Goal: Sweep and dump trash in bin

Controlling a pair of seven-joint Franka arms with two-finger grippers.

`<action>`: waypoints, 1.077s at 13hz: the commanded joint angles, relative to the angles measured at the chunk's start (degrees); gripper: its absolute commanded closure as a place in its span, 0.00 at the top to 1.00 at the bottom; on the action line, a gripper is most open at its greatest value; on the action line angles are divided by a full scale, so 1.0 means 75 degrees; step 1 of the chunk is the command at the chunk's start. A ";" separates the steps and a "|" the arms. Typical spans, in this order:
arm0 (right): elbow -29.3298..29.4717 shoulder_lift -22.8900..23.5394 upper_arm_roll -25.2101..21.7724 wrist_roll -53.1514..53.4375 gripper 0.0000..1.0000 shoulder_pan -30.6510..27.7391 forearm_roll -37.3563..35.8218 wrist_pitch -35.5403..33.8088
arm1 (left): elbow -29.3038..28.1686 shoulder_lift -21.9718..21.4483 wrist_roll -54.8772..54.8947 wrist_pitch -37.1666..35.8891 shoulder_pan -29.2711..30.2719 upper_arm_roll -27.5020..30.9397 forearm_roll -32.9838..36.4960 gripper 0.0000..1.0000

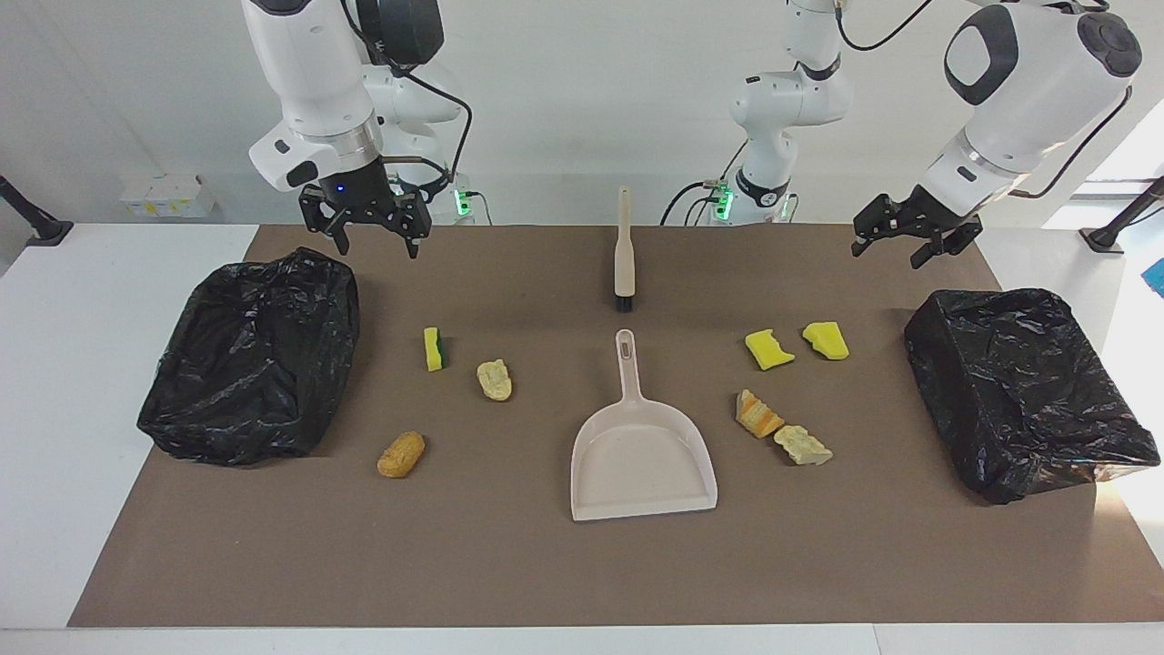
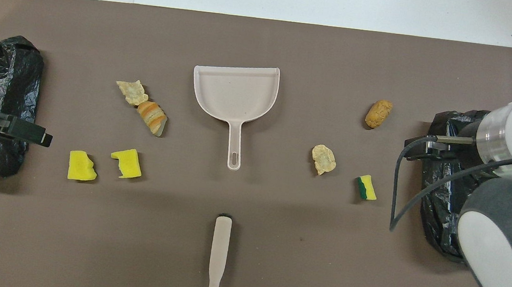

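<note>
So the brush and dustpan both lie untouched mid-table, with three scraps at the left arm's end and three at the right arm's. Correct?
Not quite. The overhead view shows four scraps at the left arm's end, not three. Three scraps do lie at the right arm's end, and the brush and dustpan lie untouched mid-table.

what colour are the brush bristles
Black, on the brush with a beige handle; the facing view shows them best.
</note>
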 commanded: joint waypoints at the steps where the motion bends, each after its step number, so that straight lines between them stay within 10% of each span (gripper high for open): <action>1: -0.0113 -0.0062 0.0056 -0.0119 1.00 -0.0013 0.0179 0.0268 | -0.1277 -0.0974 0.0224 0.0429 -0.0388 0.0047 -0.0509 1.00; 8: 0.0462 0.1096 0.0115 0.0805 1.00 0.0876 0.0004 0.0842 | -0.3621 -0.1761 -0.0185 0.2209 -0.2614 -0.0174 -0.0510 1.00; 14: 0.2064 0.3368 0.0115 0.2271 1.00 0.2306 -0.0794 0.1498 | -0.5062 -0.1750 -0.2991 0.3930 -0.3235 -0.2551 -0.0510 1.00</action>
